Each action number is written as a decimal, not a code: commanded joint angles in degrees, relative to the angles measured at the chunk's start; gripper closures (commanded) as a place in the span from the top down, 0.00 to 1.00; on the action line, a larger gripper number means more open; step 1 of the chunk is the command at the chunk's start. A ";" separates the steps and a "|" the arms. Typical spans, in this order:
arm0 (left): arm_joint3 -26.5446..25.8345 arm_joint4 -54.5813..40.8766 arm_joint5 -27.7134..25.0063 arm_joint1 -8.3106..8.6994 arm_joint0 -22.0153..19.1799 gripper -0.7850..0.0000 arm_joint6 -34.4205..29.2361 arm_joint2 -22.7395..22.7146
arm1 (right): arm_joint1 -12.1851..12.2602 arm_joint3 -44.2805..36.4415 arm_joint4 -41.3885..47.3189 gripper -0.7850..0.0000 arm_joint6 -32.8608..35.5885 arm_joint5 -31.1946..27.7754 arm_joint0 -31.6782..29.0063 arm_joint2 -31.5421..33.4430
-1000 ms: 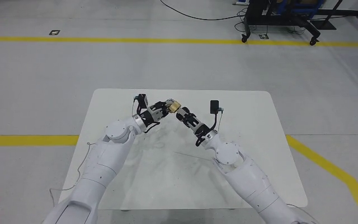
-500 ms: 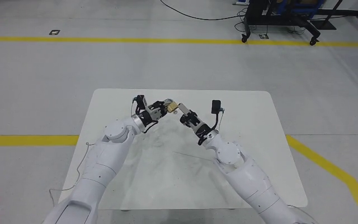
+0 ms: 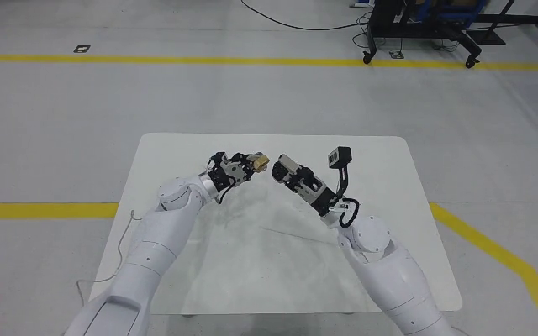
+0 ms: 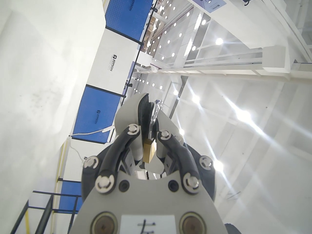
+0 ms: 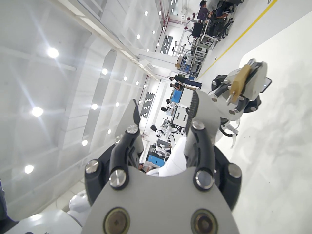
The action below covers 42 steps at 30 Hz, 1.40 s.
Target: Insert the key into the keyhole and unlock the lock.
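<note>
A yellow floor line (image 3: 50, 210) runs in from the far left and passes behind the white table (image 3: 252, 269). A small dark floor plate (image 3: 81, 49) lies well beyond it.

Over the far half of the table, left of its middle, the left gripper (image 3: 250, 162) is held above the surface with its fingers clamped on the brass lock (image 3: 261, 159). In the left wrist view the lock's (image 4: 149, 152) brass body sits low between the left gripper's (image 4: 152, 108) fingers, near the palm. Its silver top is pinched between the pads, which hide most of it.

From the right wrist view the lock (image 5: 240, 81) stands out of the left gripper (image 5: 253, 74) above the table. The finger pads cover its flat sides, and the end turned this way is bare. A short silver stub (image 5: 229, 99) juts from that end; what it is cannot be told.

Just right of the lock, apart from it by a narrow gap, the right gripper (image 3: 277, 165) points at it. The right gripper's (image 5: 164, 101) fingers are spread and grip nothing.

On the floor at the far right, well behind the table, stands a black wheeled frame (image 3: 420, 29).
</note>
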 commanded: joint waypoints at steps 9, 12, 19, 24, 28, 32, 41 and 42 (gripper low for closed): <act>0.45 -5.86 3.72 -0.61 0.32 0.00 -4.22 -0.05 | -0.77 4.74 -11.43 0.00 -6.03 -5.15 2.06 -3.30; 0.59 -6.55 3.92 -0.72 0.34 0.00 -4.65 -0.03 | -1.05 5.81 -13.39 0.00 -7.68 -5.24 2.90 -4.05; 0.04 -6.21 3.38 -0.81 0.63 0.00 -4.53 0.12 | -1.55 7.24 -18.91 0.00 -11.44 -4.47 3.74 -5.58; -0.84 -5.92 2.31 -0.80 1.18 0.00 -4.12 -0.04 | -1.87 7.81 -21.36 0.00 -14.64 -4.58 3.85 -5.92; -1.74 -5.91 0.38 -0.73 1.75 0.00 -3.91 -0.62 | -1.81 6.89 -16.64 0.07 -12.46 -5.56 3.01 -4.91; -2.80 -5.74 -2.69 -0.55 2.53 0.00 -4.68 -1.49 | -1.25 5.31 -6.00 0.27 -3.90 -3.34 1.55 -2.56; -3.82 -2.92 -7.35 -0.20 2.32 0.00 -10.49 -1.65 | -0.16 5.38 11.34 0.38 14.47 13.09 1.99 0.90; -3.62 -2.90 -7.48 -0.22 2.25 0.00 -10.75 -1.59 | -0.15 5.50 12.60 0.36 15.38 14.01 2.21 0.99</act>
